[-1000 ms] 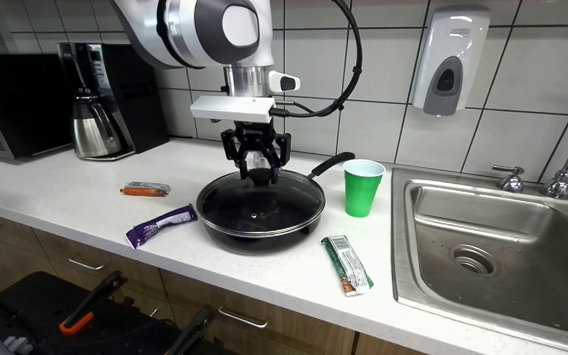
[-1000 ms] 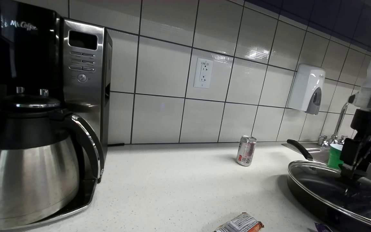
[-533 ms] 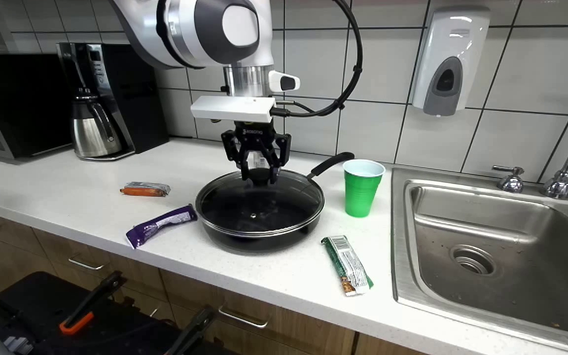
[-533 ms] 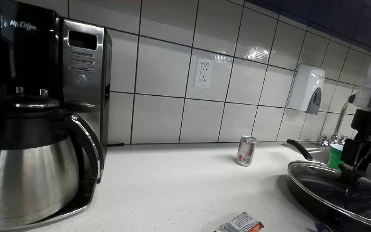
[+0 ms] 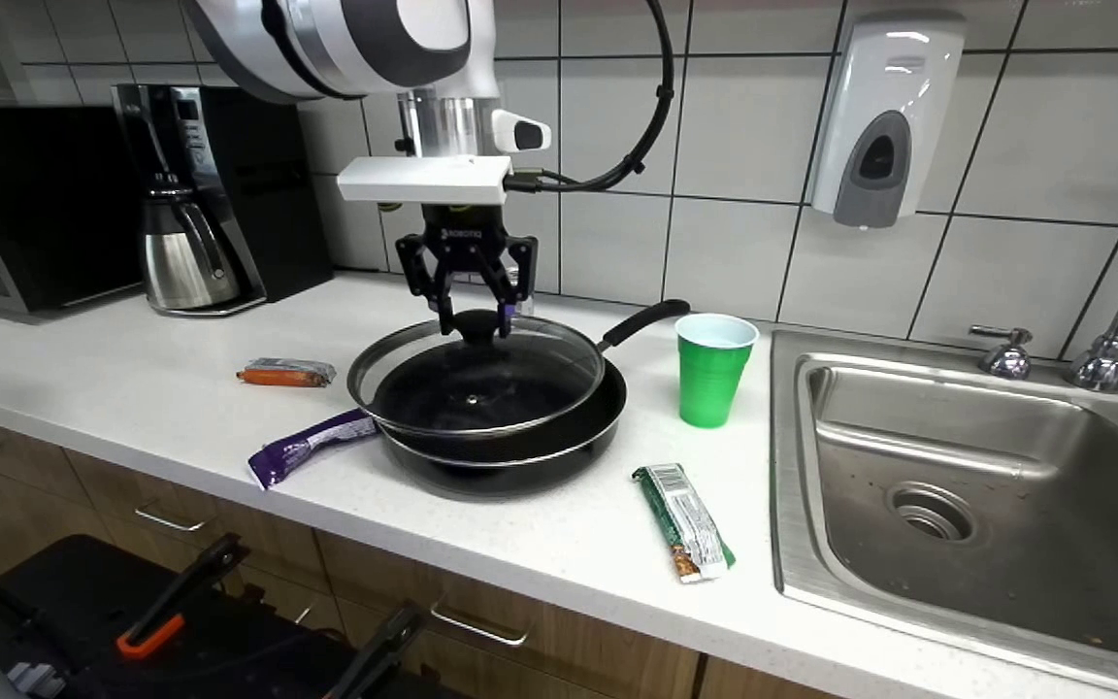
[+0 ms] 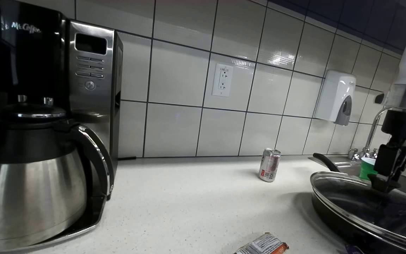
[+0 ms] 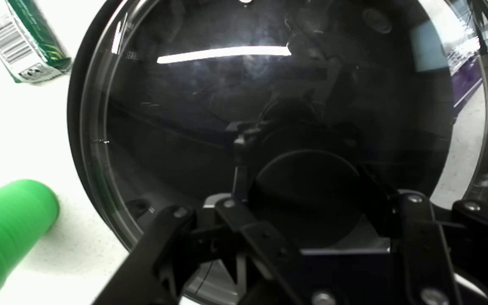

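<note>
Glass lid (image 5: 481, 390) hangs beneath my claw (image 5: 476, 325), off-centre over the pan (image 5: 515, 478), because I have its knob (image 7: 307, 197), the likeliest handhold, pinched between half-spread jaws.

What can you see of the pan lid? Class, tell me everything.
The pan lid is round and see-through, apparently glass, with a shiny metallic rim, a black knob at its centre and a small bright spot, perhaps a vent, partway to the rim. A streak of light reflects in it. The gripper clasps the knob from both sides. The lid looks about level and raised, off-centre above the black pan, one side overhanging towards the purple wrapper; whether its rim touches the pan is unclear.
</note>
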Controlling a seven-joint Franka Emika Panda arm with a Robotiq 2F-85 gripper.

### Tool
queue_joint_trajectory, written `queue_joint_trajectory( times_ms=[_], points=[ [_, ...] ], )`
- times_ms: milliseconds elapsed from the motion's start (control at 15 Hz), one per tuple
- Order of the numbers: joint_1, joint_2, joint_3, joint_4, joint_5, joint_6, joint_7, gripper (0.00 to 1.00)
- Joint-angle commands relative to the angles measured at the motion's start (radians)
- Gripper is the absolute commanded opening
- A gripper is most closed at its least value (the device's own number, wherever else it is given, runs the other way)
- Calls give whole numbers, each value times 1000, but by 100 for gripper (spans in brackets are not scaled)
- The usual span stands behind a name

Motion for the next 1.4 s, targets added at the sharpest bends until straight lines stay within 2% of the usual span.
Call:
queue_joint_trajectory(
  times_ms=[0,733,1333],
  points=[
    [17,-82,18,0,-1,-66,-39,40],
    [100,-32,45,82,53,-78,-173,40],
    [141,67,105,191,83,-90,-199,40]
  ],
)
